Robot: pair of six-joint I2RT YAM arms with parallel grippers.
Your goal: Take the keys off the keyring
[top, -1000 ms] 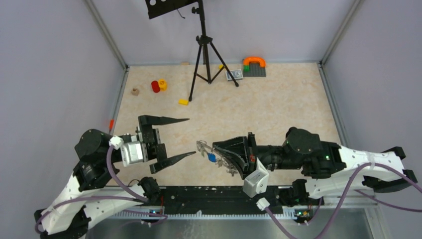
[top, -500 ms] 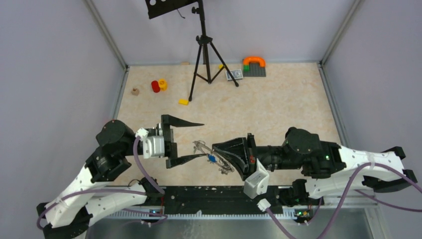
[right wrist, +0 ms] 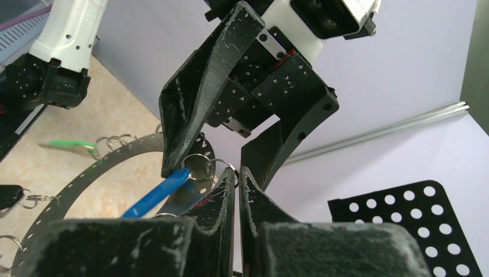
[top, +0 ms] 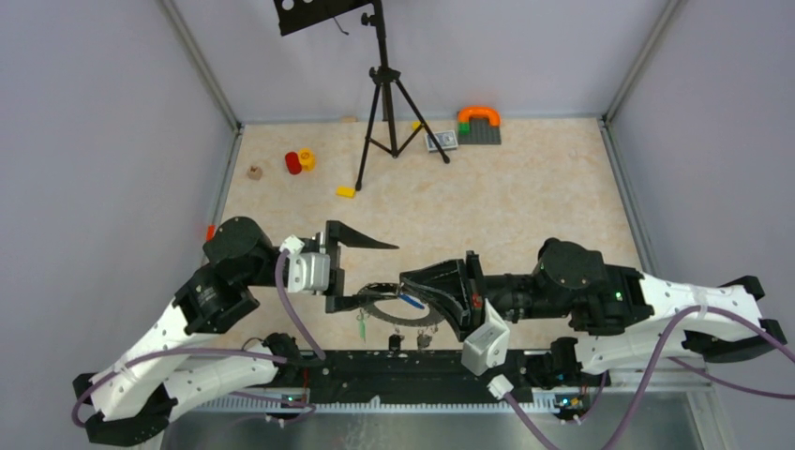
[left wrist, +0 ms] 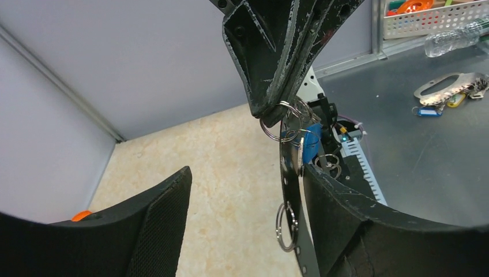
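The keyring (top: pixel 375 309) is a large flat grey ring hanging in the air just ahead of the arm bases. My right gripper (top: pixel 410 285) is shut on a small split ring at the keyring's rim, where small split rings (right wrist: pixel 199 166) and a blue-tagged key (right wrist: pixel 151 196) hang. A green-tagged key (top: pixel 361 326) and two black-headed keys (top: pixel 395 341) dangle from the near rim. My left gripper (top: pixel 373 270) is open around the ring's left side. In the left wrist view the keyring's band (left wrist: pixel 291 190) runs edge-on against the inner face of the right-hand finger (left wrist: pixel 357 219), far from the other pad (left wrist: pixel 155 231).
A black tripod (top: pixel 380 103) stands at the back. Red and yellow blocks (top: pixel 300 161), a yellow piece (top: pixel 346 192) and an orange arch on a grey plate (top: pixel 479 125) lie on the far table. Another bunch of keys (left wrist: pixel 450 89) lies on the metal surface beyond the rail.
My left arm has moved right until its open jaws straddle the keyring's rim, and they have narrowed a little. The ring has swung from tilted to nearly flat, with keys now hanging below it.
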